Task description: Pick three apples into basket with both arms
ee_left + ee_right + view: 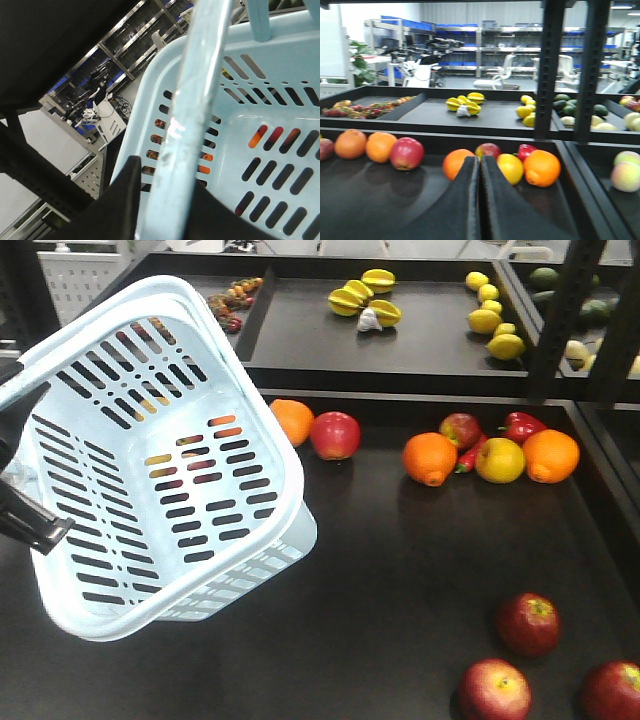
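Note:
The pale blue basket (160, 460) hangs tilted at the left, above the dark tray, and nothing lies inside it. My left gripper (167, 185) is shut on the basket's handle (195, 90); its black fingers (35, 528) show at the basket's left edge. Three dark-red apples lie at the front right of the tray: one (528, 623) farther back, one (494, 690) in front, one (612, 690) at the right edge. My right gripper (480, 159) is shut and empty, low over the tray and pointing at the back row of fruit. The three apples are out of its view.
Along the tray's back edge lie oranges (430, 458), a brighter pink-red apple (335, 435), a yellow apple (500, 460), a small red apple (460, 428) and a red pepper (520, 425). Yellow fruit (365, 298) sits on the rear shelf. A dark upright post (560, 320) stands at the right.

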`<state>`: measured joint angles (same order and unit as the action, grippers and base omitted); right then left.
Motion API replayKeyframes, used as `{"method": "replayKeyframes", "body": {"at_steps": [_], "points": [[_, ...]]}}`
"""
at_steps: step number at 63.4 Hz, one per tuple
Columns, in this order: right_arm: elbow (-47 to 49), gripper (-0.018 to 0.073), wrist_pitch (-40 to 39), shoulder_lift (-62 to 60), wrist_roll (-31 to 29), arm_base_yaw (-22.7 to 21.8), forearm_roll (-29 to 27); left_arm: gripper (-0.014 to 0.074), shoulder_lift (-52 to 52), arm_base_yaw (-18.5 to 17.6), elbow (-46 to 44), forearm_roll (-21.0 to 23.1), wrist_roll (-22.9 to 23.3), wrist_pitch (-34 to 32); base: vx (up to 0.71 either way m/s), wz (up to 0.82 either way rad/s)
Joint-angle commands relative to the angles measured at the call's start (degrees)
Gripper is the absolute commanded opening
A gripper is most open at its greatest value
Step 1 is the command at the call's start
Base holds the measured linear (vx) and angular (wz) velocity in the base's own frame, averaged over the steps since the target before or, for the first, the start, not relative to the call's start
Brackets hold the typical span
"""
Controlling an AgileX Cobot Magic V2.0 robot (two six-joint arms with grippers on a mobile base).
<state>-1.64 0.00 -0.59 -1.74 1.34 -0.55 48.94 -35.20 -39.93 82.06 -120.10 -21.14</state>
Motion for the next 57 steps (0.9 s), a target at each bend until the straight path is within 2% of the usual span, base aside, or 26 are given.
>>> {"method": "replayKeyframes", "body": {"at_steps": [1, 22, 57], "points": [[-0.8, -0.0009, -4.1, -0.6, -0.3, 0.1, 0.6, -0.0008, -0.8, -0.1, -1.7, -1.6, 0.4, -1.1, 0.04, -0.27], [-0.8, -0.0009, -4.1, -0.6, -0.3, 0.1, 0.6, -0.0008, -0.8, -0.1, -1.7, -1.6, 0.4, -1.1, 0.03, -0.18], [-0.8, -0.0009, -4.1, -0.6, -0.3, 0.1, 0.6, -0.0008, -0.8, -0.1, -1.7, -1.6, 0.4, -1.1, 0.0, -0.01]]}}
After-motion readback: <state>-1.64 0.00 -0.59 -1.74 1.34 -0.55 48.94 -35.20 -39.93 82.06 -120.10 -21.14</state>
